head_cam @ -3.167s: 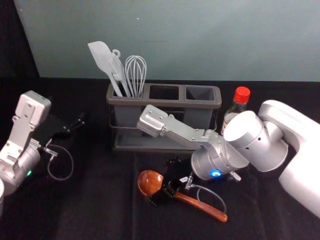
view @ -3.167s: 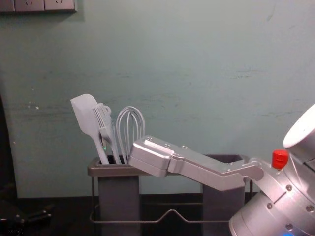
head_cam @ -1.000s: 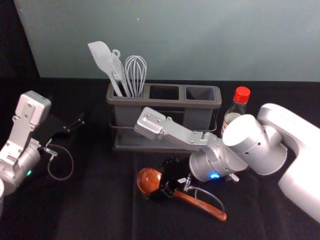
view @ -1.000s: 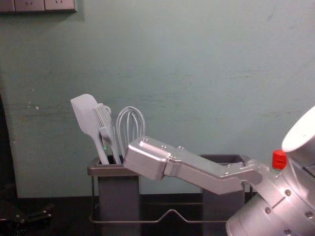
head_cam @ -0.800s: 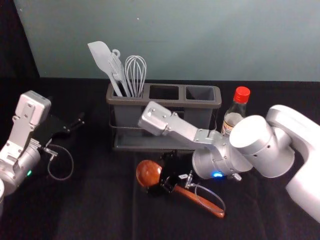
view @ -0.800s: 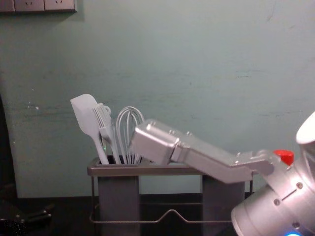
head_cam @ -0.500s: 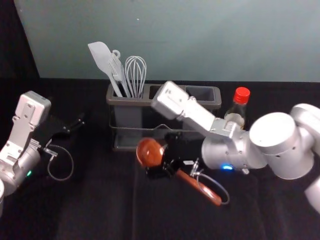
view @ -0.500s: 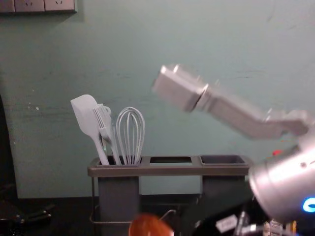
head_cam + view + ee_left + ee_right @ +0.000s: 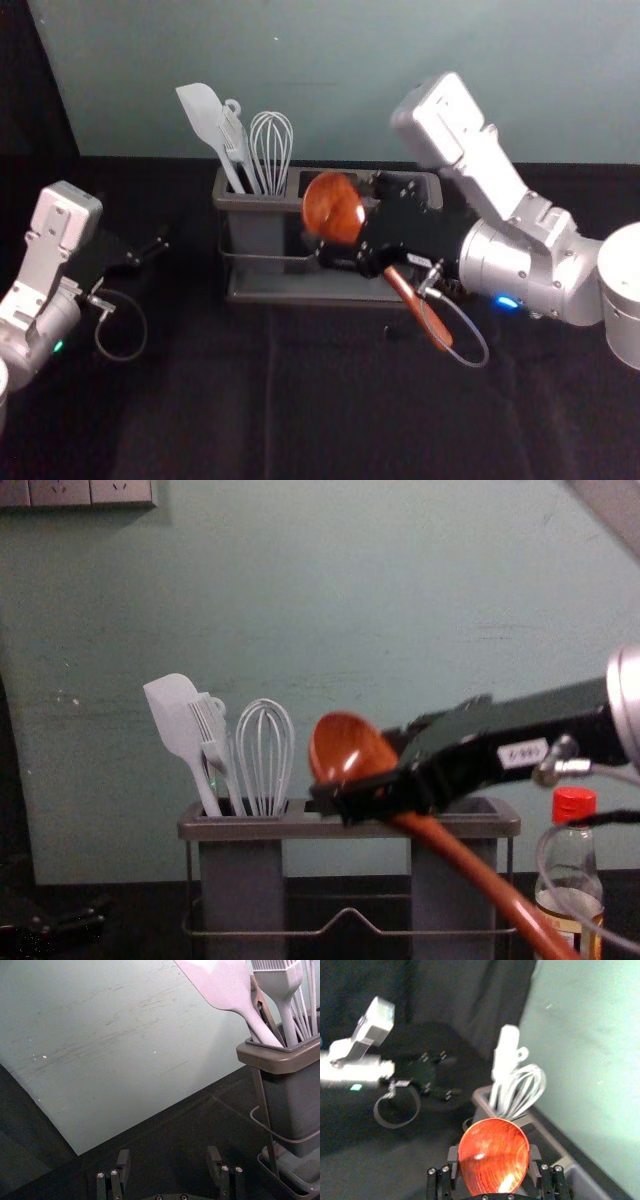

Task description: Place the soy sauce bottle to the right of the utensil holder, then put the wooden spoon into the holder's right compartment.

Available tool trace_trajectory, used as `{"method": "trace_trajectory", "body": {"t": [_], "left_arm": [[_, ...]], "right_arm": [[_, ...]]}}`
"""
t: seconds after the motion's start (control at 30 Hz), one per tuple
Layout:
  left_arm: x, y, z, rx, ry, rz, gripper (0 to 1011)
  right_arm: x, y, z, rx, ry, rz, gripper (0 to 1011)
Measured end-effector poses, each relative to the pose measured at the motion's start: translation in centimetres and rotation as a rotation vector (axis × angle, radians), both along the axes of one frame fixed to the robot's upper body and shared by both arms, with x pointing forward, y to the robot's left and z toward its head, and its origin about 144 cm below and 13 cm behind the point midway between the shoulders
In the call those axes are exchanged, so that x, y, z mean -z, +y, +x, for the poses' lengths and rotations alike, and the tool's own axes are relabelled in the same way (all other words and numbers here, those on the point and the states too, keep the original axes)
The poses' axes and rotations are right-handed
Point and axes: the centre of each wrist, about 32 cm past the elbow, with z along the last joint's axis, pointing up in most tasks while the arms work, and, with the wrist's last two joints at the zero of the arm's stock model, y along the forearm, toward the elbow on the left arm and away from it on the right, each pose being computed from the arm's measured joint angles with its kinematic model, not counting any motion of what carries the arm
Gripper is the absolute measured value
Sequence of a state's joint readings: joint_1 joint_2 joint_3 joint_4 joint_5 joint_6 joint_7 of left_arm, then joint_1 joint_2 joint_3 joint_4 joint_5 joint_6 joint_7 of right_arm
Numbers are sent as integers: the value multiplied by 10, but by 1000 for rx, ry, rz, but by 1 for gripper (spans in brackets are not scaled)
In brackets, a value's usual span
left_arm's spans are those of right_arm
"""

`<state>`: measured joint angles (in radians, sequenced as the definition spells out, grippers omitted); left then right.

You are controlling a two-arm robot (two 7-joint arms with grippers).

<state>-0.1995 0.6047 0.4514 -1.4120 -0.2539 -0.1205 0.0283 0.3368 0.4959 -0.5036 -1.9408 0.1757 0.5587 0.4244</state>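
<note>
In front of the utensil holder (image 9: 300,828), the handle (image 9: 480,877) of the wooden spoon (image 9: 333,208) slants down toward the robot's right; the right gripper (image 9: 494,1160) grips the spoon by its bowl. Best to raise it until the handle's tail clears the rim, turn it near upright, centre it over the right compartment (image 9: 440,895), and lower well in before letting go. A wide swing could clip the soy sauce bottle (image 9: 572,865), upright to the holder's right. The left gripper (image 9: 169,1154) waits, spread and unloaded, left of the holder.
</note>
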Motion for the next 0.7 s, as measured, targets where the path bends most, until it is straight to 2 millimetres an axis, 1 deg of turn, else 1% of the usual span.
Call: {"method": "trace_trajectory", "body": {"t": [0.13,0.27,0.5,0.6,0.7], "left_arm": [[0,0,0,0,0,0,1005],[0,0,0,0,0,0,1005],[0,0,0,0,0,0,1005],[0,0,0,0,0,0,1005],[0,0,0,0,0,0,1005]], "right_arm": [[-5,-3,-3,45,-33,47,838],[-9,-5,-1,76,-64,94,837],[-10,-4,10,129,-117,199,838],[-12,-1,21,144,-150,240,838],[-16,1,27,147,-171,257,838]]}}
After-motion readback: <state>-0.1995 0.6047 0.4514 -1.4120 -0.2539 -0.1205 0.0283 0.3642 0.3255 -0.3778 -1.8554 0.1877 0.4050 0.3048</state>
